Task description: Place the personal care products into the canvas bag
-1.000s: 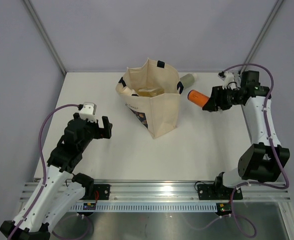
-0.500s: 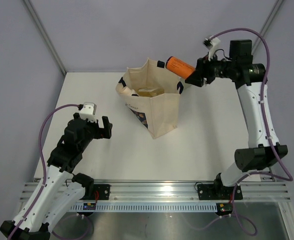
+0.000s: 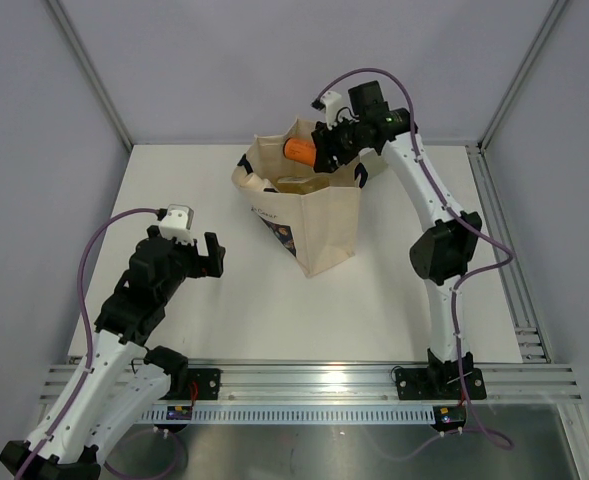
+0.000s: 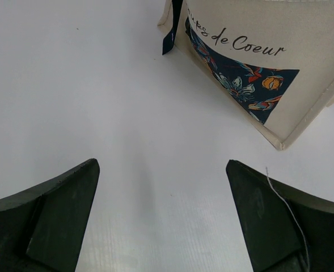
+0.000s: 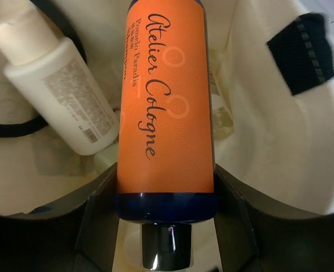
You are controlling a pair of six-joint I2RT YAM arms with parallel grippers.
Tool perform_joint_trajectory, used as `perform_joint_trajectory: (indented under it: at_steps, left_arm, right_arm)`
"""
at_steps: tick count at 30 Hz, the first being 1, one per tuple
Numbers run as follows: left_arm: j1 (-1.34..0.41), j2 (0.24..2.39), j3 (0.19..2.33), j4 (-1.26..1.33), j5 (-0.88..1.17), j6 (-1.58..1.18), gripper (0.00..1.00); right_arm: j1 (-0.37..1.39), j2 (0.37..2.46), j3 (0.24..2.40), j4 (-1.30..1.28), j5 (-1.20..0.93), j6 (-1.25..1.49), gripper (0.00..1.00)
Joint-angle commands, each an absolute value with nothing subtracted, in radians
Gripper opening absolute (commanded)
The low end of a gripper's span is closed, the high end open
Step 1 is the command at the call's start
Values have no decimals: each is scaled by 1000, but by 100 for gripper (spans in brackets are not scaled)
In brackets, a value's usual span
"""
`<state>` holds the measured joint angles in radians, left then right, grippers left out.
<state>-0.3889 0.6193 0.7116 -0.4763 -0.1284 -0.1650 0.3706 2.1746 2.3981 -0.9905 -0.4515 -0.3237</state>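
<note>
Place: robot lab test cell, pretty clearly
Walls: plain grey panels (image 3: 274, 60), metal frame posts (image 3: 89, 75)
Bench: bare white table (image 3: 274, 320), aluminium rail (image 3: 314, 378) along the near edge
Gear: left arm (image 3: 124, 310) and right arm (image 3: 436, 250) bolted on, purple cables (image 3: 94, 250)

Open white bench (image 4: 98, 85) runs from the left pincer (image 4: 161, 170) to the beige canvas bag (image 4: 303, 34). An orange labelled bottle (image 5: 167, 102) and cream plastic bottle (image 5: 56, 85) crowd its mouth.

The orange bottle (image 5: 165, 107) reads "Atelier Cologne", with smaller print, perhaps "Pomelo Paradis". The canvas bag (image 4: 320, 34), at one o'clock in the left wrist view, shows "…de Coeur".
</note>
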Motion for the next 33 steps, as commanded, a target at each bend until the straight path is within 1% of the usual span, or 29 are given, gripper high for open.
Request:
perform_joint_trajectory:
  at_steps: [1,2,5,6,7,13,18,21,23,27,30,33]
  left_arm:
    - [-387,624,712,-420,-123,-153,99]
    - [-387,627,712,-420,-121,-152,99]
    - [-387,629,712,-420,-118,-150,99]
    - [-387,629,713,-419,-118,-150,99]
    - [-387,627,713,-420,-118,-149,99]
    - [-387,621,713,-422,-115,-149,99]
    - [-387,617,713,-422,-117,-149,99]
    - [-387,618,713,-422,-118,-149,99]
    - [-387,620,713,-422,-118,-149,99]
    - [-387,626,713,-420,-120,-149,99]
    - [-387,634,713,-420,-121,-147,99]
    - [-387,646,712,-420,-120,-147,99]
  right_arm:
    - [394,2166,2502,-914,-365,-374,24]
    - [396,2167,2500,-914,-359,-377,50]
    - [400,2143,2481,-897,-339,-379,78]
    - [400,2132,2470,-891,-331,-371,93]
    - [400,2111,2467,-887,-328,-368,100]
    - [396,1999,2442,-818,-275,-266,99]
    - [332,1925,2358,-721,-171,-33,99]
    - [267,1913,2315,-678,-153,104,100]
    - [236,1925,2287,-654,-140,214,100]
    - [178,1974,2252,-634,0,421,100]
    - [155,2054,2267,-647,78,515,100]
    - [153,2150,2307,-667,103,569,99]
